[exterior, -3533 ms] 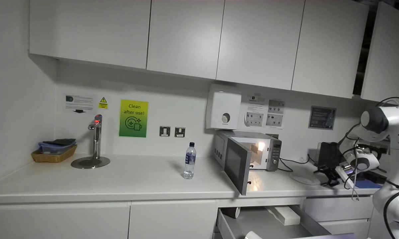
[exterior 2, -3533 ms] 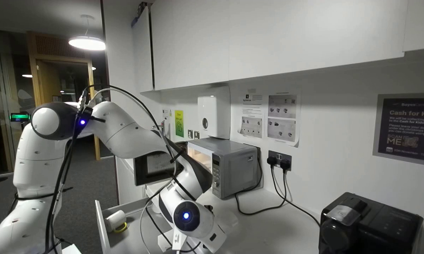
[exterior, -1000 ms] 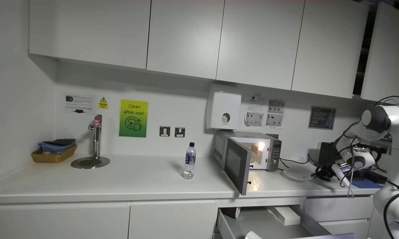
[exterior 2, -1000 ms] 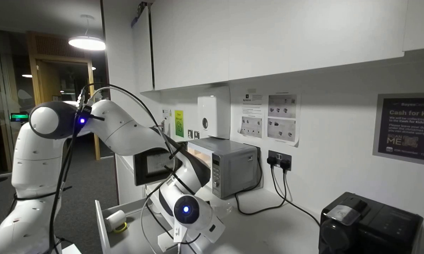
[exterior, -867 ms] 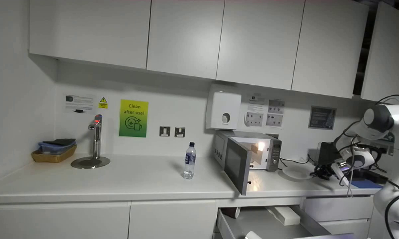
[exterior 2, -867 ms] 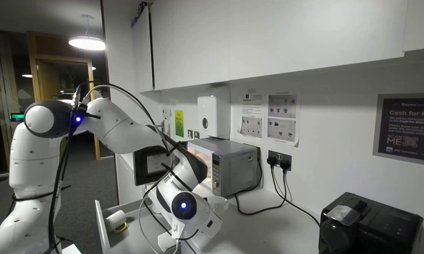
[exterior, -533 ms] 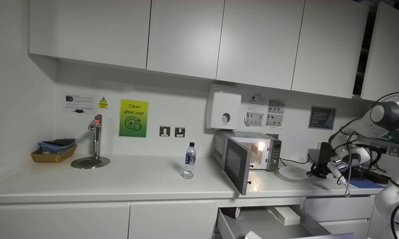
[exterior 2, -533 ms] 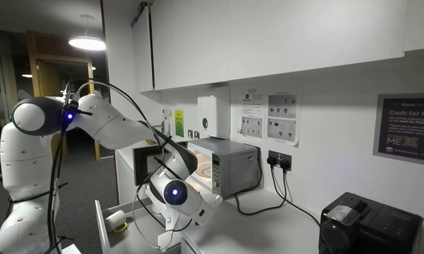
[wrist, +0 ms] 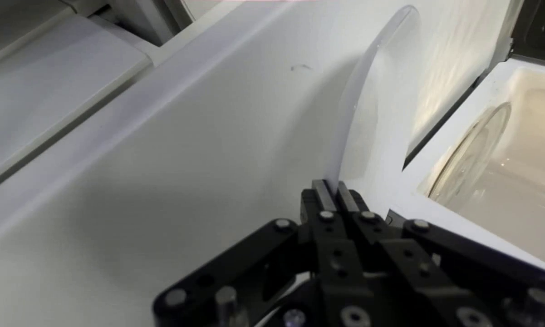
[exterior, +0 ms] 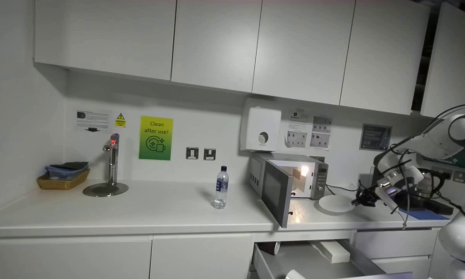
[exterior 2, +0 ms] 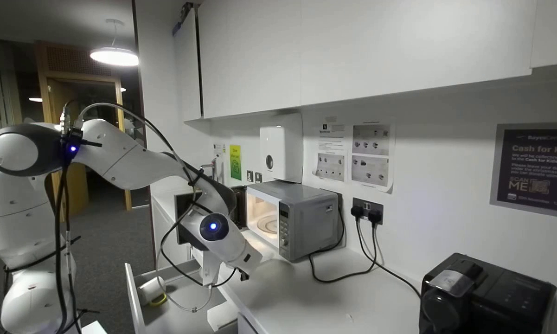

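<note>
My gripper is shut on the edge of a thin white disc, plate- or lid-like, which points away from the fingertips and is seen nearly edge-on in the wrist view. A shadow on the counter beside it suggests it is held above the surface. In an exterior view the disc is just right of the microwave, with the gripper at its right rim. The microwave door stands open and the inside is lit. A round glass turntable shows within. My wrist hides the gripper in an exterior view.
A drawer is pulled out below, holding a white box and a mug. A water bottle stands left of the microwave. A black coffee machine and power cables are on the counter.
The arm has carried the disc along the counter toward the microwave, and the disc's face shows more fully. The elbow has swung outward, away from the counter. The gripper has closed on the disc.
</note>
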